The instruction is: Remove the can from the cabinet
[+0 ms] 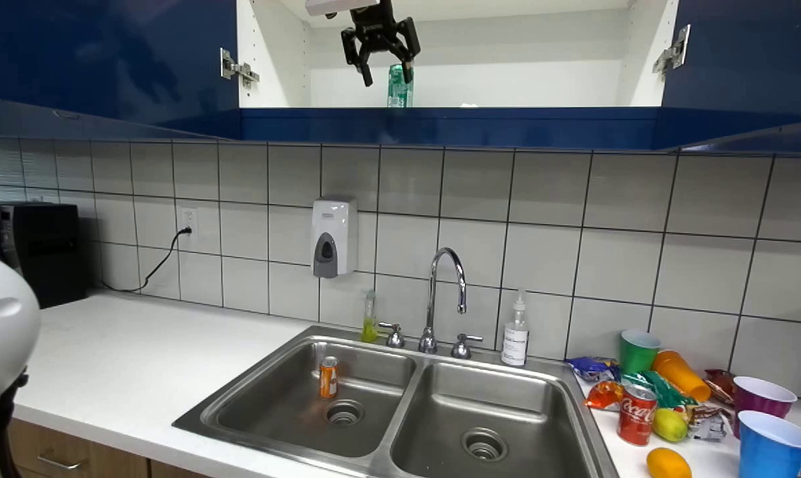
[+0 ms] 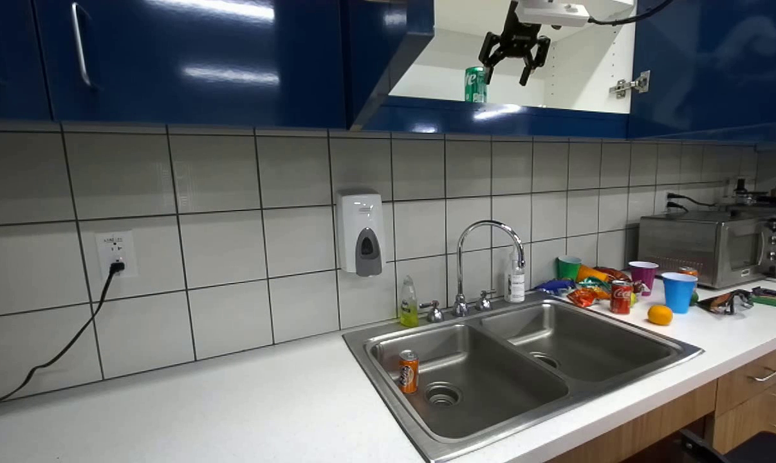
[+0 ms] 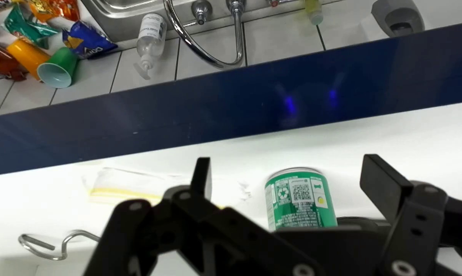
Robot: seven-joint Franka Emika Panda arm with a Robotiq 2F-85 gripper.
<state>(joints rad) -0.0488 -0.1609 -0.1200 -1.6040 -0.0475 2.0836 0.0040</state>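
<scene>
Black, with jaws standing wide apart, the gripper (image 2: 506, 81) is hanging at the cabinet (image 1: 453, 126) and holding nothing. Just behind it, the green can (image 2: 474, 85) is standing upright inside, showing between the jaws in the wrist view. Farther off, below, a tap (image 1: 432, 299) is arching over the sink (image 1: 404, 413), where an orange can (image 1: 328, 378) is standing; a blue cup (image 1: 772, 448) is resting on the table (image 2: 233, 399).

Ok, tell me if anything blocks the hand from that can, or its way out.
Nothing visible stands between the open hand and the green can; a pale, yellow-striped item lies off to one side. The way out of the cabinet looks open; whether its blue front panel rises as a lip, I can't tell.
</scene>
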